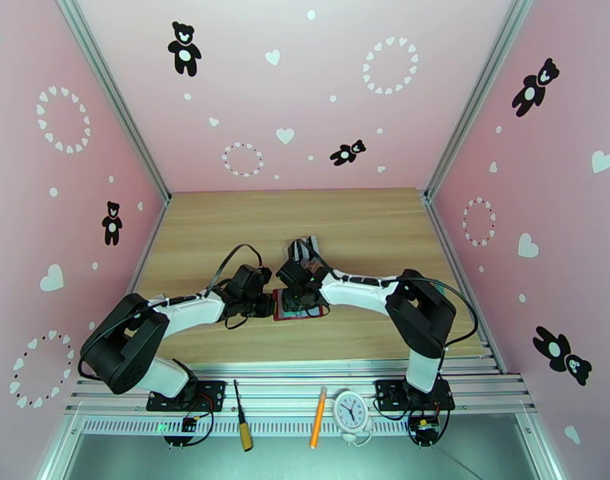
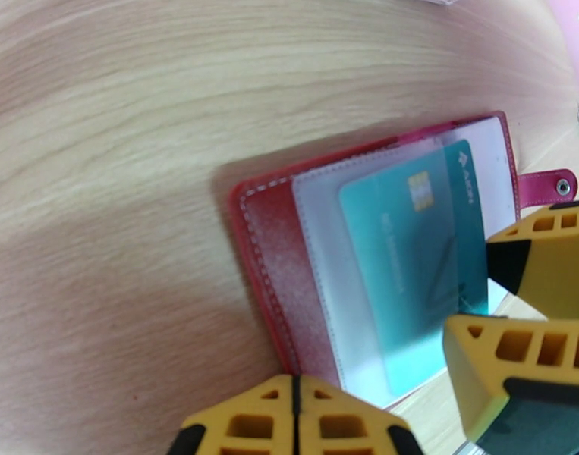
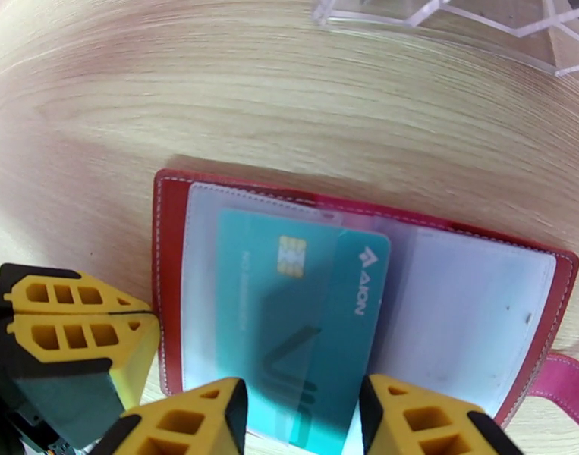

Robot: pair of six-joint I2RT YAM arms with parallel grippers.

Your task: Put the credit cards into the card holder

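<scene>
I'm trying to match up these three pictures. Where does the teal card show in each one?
Top external: too small to make out; the red card holder lies mid-table between the grippers.
Left wrist: teal card right of centre, in a clear pocket.
Right wrist: teal card lower centre, between the right gripper's fingers.
Shared landmark: the card holder's snap tab.

Left tool [image 2: 295, 418] shut — right tool [image 3: 303, 418] parted

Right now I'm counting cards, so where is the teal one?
The teal card lies partly slid into a clear pocket of the open red card holder, mid-table between both arms, its near end between the right gripper fingers.
</scene>
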